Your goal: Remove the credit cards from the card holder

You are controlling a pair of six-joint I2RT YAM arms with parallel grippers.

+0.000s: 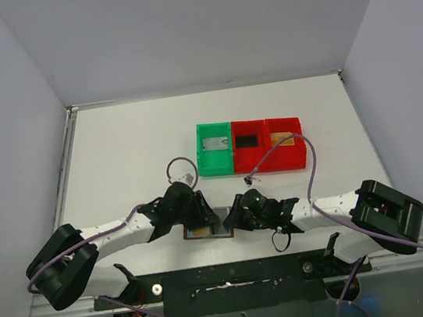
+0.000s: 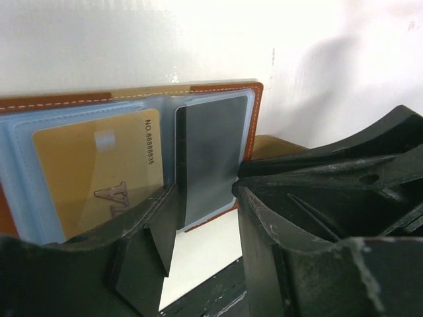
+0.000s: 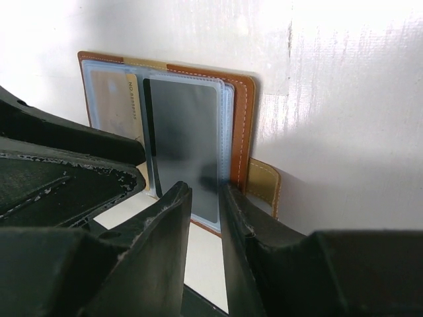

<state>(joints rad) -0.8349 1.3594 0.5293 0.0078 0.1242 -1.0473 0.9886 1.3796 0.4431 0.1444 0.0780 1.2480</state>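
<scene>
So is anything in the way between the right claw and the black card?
Just one thing: the black card sits inside a clear plastic sleeve of the card holder. The right gripper is at the sleeve's near edge; nothing else blocks it.

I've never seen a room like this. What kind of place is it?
Probably a robot test booth in a lab. A left arm and a right arm are bolted at the edge of a white table, plain walls box it in, and coloured trays sit on it.
</scene>
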